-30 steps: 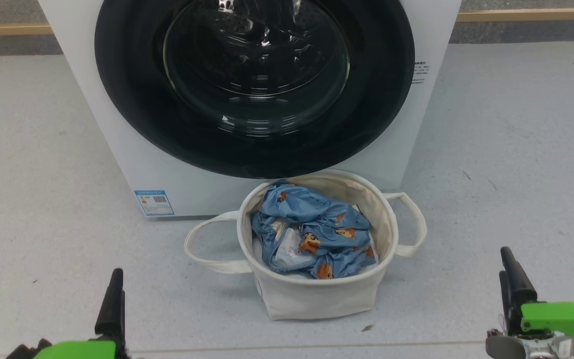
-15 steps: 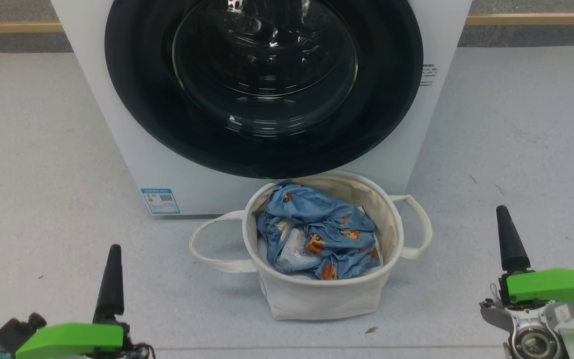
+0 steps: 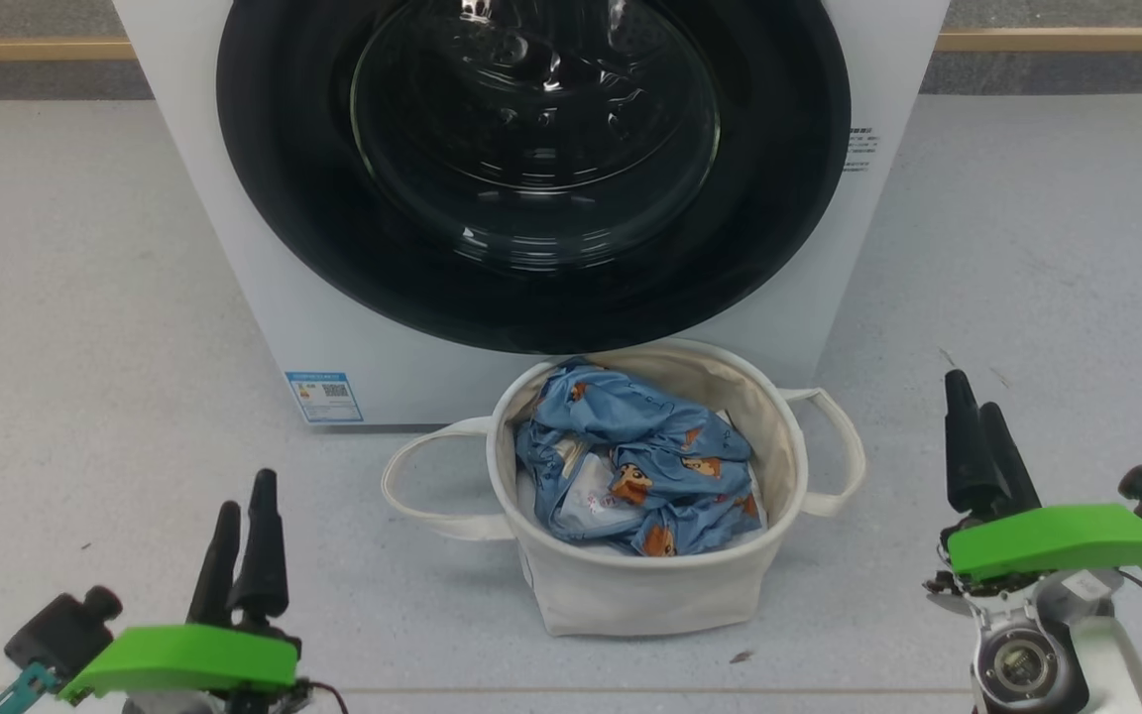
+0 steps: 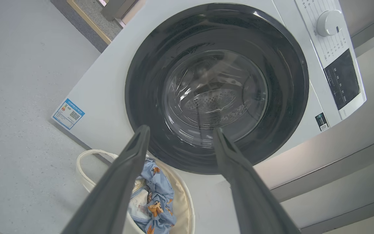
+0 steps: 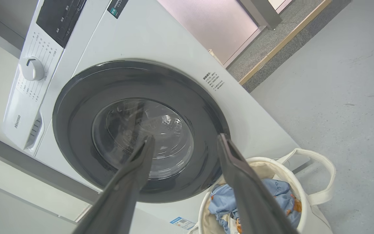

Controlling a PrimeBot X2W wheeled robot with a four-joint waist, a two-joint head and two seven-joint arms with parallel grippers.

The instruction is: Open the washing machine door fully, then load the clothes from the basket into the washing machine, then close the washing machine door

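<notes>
A: Where's the washing machine door (image 3: 531,159)?
B: Shut, ahead of and above both grippers.
A: Grippers?
B: Left gripper (image 3: 244,493) and right gripper (image 3: 970,394) both spread, empty. The basket (image 3: 645,595) of clothes (image 3: 630,466) sits ahead, between them.
A: Nearer arm?
B: Right, I'd judge. Can't tell the handle side.

A pale grey, speckled floor (image 3: 85,297) carries the white washing machine (image 3: 274,317) and, just in front of it, the small cream canvas basket (image 3: 630,595), with a tiny dark scrap (image 3: 740,655) lying on the floor near the basket's base.
</notes>
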